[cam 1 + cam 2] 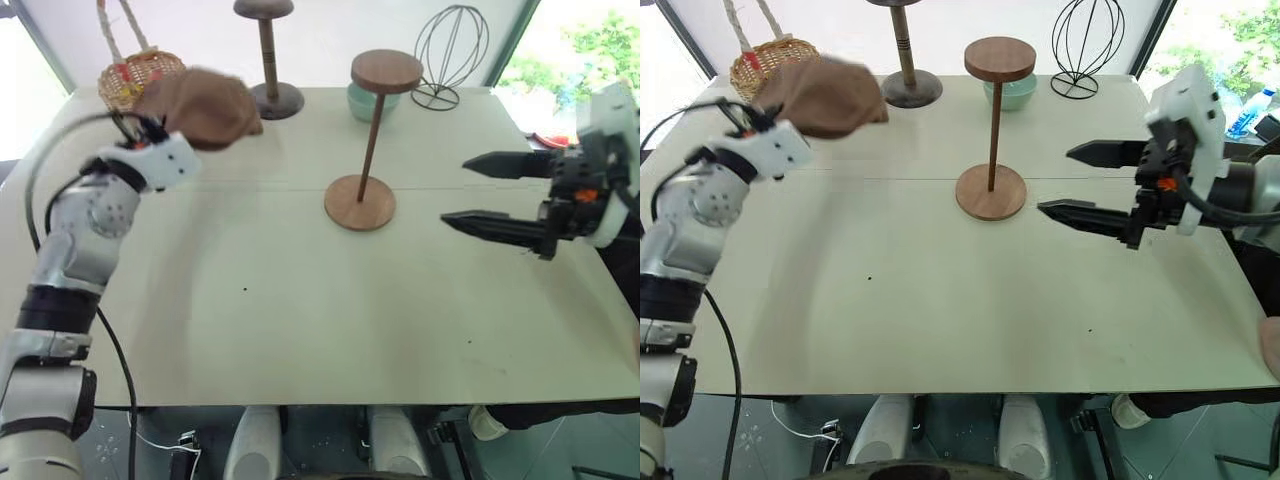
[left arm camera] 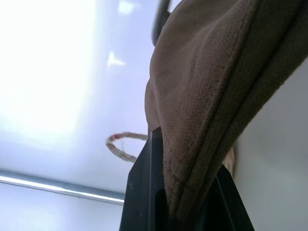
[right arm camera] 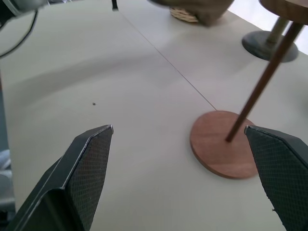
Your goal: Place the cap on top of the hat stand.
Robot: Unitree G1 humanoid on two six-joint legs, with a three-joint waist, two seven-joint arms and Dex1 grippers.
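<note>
The brown fabric cap [image 1: 205, 105] hangs in the air at the back left of the table, in front of the wicker basket. My left gripper [image 1: 150, 128] is shut on its edge; the left wrist view shows the cap's brim [image 2: 216, 106] pinched between the black fingers [image 2: 144, 192]. The hat stand [image 1: 372, 140], reddish-brown with a thin rod, round top disc and flat base, stands mid-table with nothing on it. My right gripper [image 1: 470, 192] is open, held level just right of the stand's base [image 3: 224, 144], fingers pointing toward it.
A wicker basket [image 1: 135, 78] sits at the back left corner. A darker stand with a thick post [image 1: 268, 60], a pale green bowl [image 1: 370, 102] and a black wire head form [image 1: 448, 52] line the back edge. The pale table [image 1: 300, 300] spreads in front.
</note>
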